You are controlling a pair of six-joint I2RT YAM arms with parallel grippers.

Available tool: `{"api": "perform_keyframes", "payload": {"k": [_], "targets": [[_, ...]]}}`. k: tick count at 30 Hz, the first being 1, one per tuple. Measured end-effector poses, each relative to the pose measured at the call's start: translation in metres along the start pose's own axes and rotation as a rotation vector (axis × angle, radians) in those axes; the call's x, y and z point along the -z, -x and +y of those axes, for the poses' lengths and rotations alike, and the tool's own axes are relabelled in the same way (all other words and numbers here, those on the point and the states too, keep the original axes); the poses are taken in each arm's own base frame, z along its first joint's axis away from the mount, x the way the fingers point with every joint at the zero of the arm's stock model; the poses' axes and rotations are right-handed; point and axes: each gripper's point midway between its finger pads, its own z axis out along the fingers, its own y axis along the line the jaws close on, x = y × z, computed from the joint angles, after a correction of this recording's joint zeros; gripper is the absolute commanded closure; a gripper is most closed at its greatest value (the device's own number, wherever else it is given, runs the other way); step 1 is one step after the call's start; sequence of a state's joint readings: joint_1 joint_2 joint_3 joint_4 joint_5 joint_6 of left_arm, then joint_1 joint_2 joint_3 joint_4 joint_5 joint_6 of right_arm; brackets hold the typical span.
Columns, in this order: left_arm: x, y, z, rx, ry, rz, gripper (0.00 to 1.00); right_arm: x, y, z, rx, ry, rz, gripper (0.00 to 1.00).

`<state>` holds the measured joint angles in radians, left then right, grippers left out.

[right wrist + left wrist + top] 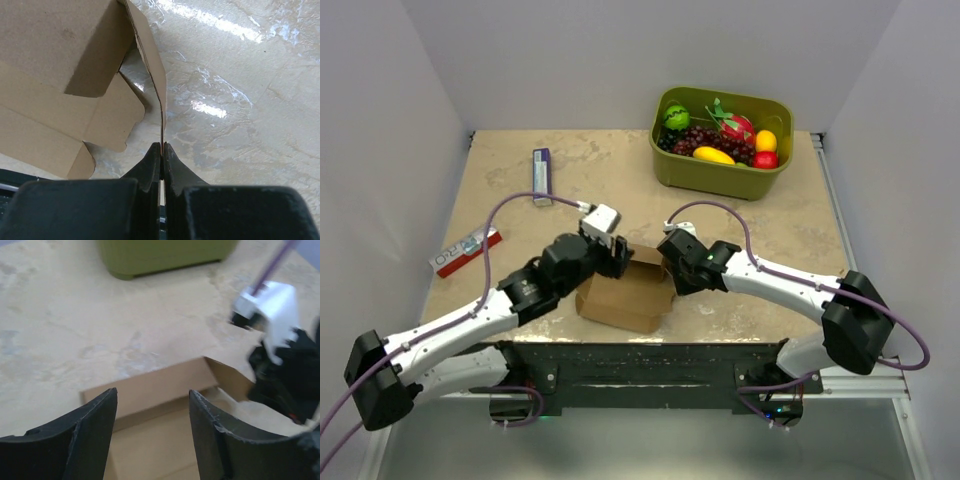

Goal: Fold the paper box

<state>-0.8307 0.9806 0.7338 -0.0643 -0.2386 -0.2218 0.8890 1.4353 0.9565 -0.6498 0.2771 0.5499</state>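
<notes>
Table, mottled beige, carries the whole scene from above. Two white-and-black arms reach in from its near edge, the left arm from 7 o'clock and the right arm from 5 o'clock. They meet over the work at the table's 6 o'clock.

One green bin heaped with fruit stands well apart at 1 o'clock.

One paper box, plain brown and partly formed, rests on the table between the two wrists, its top not yet closed and its loose flaps standing out.

The left jaws stand parted over the box's 10 o'clock corner, with nothing visibly held between them. The right jaws are clenched on the thin edge of a side flap at the box's 2 o'clock corner.

Two small printed cartons lie out of the way: one purple-and-white box at 11 o'clock and one red-and-white box at 9 o'clock.

The cardboard looks light and thin, stiff across its panels but ready to bend at its creases. It would likely slide on the smooth table or crumple under a hard pinch. Flap edges near a crease look the safest hold, with the other arm steadying a wall.
</notes>
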Motion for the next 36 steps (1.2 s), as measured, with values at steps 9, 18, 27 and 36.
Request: {"api": "perform_keyframes", "payload": {"k": [9, 18, 27, 36], "targets": [[-0.013, -0.116, -0.081, 0.097, -0.197, 0.179, 0.54, 0.000, 0.001, 0.002, -0.008, 0.010, -0.004, 1.00], [-0.028, -0.158, -0.111, 0.167, -0.285, 0.200, 0.57, 0.000, 0.001, 0.003, -0.014, 0.011, -0.004, 1.00], [-0.037, -0.176, -0.130, 0.193, -0.339, 0.188, 0.59, 0.000, 0.001, 0.004, -0.026, 0.013, -0.004, 1.00], [-0.037, -0.205, -0.129, 0.209, -0.341, 0.218, 0.64, 0.000, 0.001, 0.004, -0.025, 0.012, -0.001, 1.00]]}}
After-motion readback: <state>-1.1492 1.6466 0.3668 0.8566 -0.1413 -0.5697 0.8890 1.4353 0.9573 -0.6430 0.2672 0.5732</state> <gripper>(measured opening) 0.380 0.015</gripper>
